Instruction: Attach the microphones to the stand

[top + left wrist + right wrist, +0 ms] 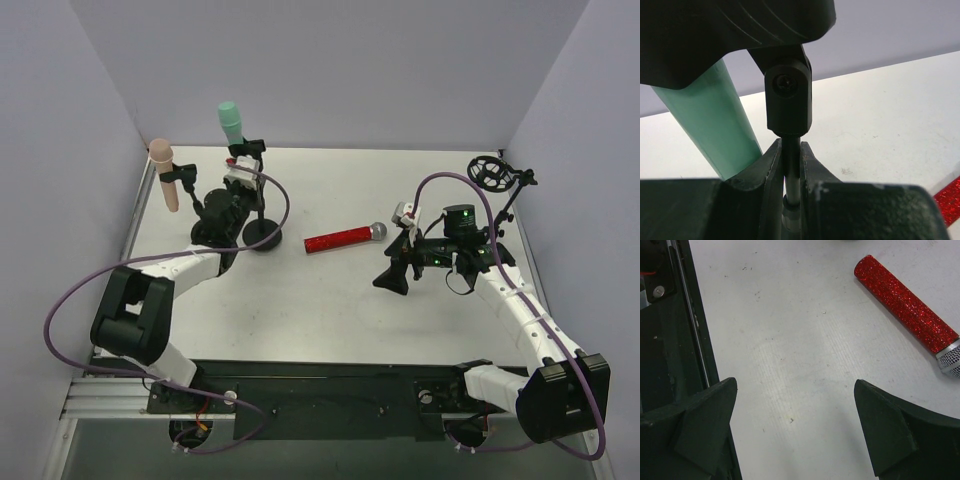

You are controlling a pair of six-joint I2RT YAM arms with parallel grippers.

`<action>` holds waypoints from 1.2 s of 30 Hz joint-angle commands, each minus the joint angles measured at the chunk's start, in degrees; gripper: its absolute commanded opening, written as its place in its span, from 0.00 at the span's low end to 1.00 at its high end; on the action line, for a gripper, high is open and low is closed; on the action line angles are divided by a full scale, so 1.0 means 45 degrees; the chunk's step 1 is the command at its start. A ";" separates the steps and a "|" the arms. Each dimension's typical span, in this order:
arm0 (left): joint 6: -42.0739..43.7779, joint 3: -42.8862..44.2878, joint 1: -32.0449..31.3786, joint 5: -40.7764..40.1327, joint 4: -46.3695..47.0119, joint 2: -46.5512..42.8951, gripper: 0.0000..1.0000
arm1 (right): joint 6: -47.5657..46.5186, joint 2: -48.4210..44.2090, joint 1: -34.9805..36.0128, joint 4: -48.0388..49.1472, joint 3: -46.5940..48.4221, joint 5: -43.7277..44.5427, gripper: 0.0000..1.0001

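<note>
The mint green microphone stands upright in the clip of a black stand with a round base. My left gripper is shut on that stand's thin pole, just under the clip joint, with the green microphone beside it. The pale pink microphone sits upright in a clip at the far left. The glittery red microphone lies flat mid-table. My right gripper is open and empty, hovering well above the table to the right of it; the red microphone lies ahead of its jaws.
Another black stand with an empty round clip stands at the back right, behind my right arm. White walls close in the table on three sides. A black rail runs along the near edge.
</note>
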 commanded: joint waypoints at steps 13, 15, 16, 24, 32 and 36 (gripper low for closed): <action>0.0188 0.1330 0.1298 0.1802 0.2509 0.1773 0.00 | -0.0777 0.0015 -0.0076 -0.0557 0.0548 -0.0667 0.96; 0.0188 0.0997 0.1298 0.1821 0.2530 0.1617 0.00 | -0.0816 0.0054 -0.0095 -0.0577 0.0548 -0.0686 0.96; 0.0188 0.0860 0.1298 0.1841 0.2530 0.1558 0.00 | -0.0816 0.0055 -0.0095 -0.0615 0.0548 -0.0687 0.96; 0.0500 -0.0254 0.1298 0.1743 0.2218 0.0660 0.22 | -0.0991 0.0211 -0.0076 -0.0811 0.0626 -0.0726 0.96; 0.0287 -0.0587 0.1279 0.1372 0.1516 -0.0316 0.51 | -0.1109 0.0211 -0.0095 -0.0948 0.0665 -0.0687 0.96; 0.0169 -0.0626 0.1240 0.1119 0.0620 -0.0941 0.59 | -0.1148 0.0152 -0.0095 -0.0987 0.0684 -0.0725 0.96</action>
